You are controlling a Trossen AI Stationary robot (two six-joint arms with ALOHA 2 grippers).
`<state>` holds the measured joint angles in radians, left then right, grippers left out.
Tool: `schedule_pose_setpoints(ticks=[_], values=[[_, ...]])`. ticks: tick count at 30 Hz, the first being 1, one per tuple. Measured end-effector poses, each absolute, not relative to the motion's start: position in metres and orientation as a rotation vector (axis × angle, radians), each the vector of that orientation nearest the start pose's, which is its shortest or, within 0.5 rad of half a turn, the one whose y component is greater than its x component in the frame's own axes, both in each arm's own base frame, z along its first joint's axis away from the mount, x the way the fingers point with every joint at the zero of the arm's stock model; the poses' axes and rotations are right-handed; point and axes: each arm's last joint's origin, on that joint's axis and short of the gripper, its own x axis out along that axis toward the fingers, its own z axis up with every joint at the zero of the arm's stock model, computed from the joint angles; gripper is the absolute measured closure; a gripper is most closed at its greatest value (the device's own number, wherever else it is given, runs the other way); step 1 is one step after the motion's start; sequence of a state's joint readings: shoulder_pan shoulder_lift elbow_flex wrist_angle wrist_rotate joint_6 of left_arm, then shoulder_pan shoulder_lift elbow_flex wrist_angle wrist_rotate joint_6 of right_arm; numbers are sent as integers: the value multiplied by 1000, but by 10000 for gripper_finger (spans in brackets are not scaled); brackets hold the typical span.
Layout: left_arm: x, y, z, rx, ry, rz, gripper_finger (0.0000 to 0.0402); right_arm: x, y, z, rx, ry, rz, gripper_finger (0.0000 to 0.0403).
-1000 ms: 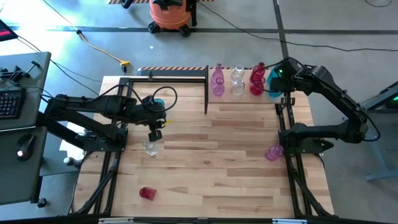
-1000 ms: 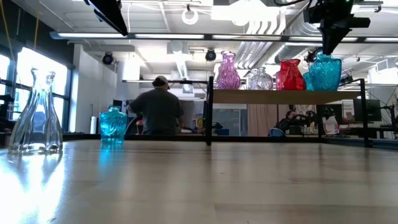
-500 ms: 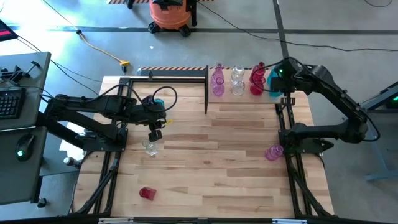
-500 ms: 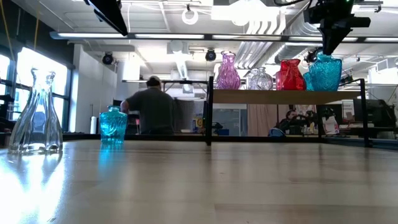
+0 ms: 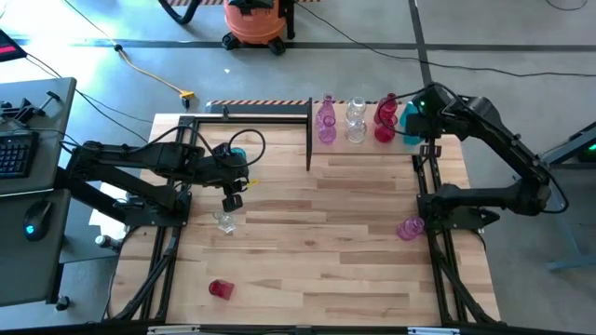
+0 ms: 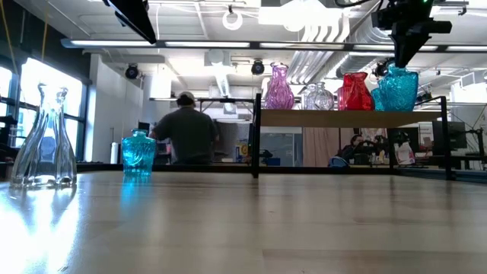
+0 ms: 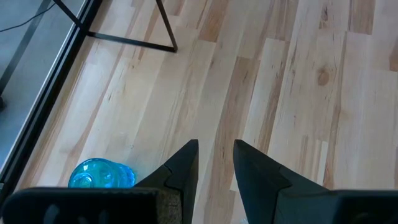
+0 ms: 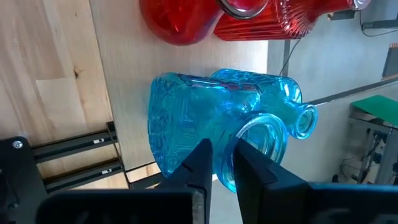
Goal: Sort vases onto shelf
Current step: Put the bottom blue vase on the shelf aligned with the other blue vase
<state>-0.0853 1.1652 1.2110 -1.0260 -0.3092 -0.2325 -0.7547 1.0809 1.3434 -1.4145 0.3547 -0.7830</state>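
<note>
Standing on the counter (image 5: 354, 223), the shelf (image 5: 368, 140) at one o'clock carries a row: pink vase (image 5: 326, 121), clear vase (image 5: 356, 121), red vase (image 5: 385, 119), teal vase (image 5: 410, 124). The right gripper (image 8: 222, 163) hangs over the teal vase's rim, jaws nearly closed across its glass lip. The left gripper (image 7: 216, 163), jaws narrowly parted around nothing, hovers at nine o'clock, a small teal vase (image 7: 101, 174) beside it.

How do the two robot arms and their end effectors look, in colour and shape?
Both arms are dark with rounded joint housings. The left arm carries a looping black cable; the right arm shows a small green light. Each end effector, left and right, has two dark, wedge-shaped fingers.
</note>
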Motion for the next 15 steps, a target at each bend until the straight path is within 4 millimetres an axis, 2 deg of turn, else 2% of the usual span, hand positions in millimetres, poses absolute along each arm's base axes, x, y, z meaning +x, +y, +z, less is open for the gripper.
schedule_pose_setpoints(ticks=[8,15], values=[[211,-9,338,-21,931,315,312,106,-114,370,-364,1472,-434,331],[211,-9,338,-21,931,315,312,106,-117,371,-387,1477,-472,327]])
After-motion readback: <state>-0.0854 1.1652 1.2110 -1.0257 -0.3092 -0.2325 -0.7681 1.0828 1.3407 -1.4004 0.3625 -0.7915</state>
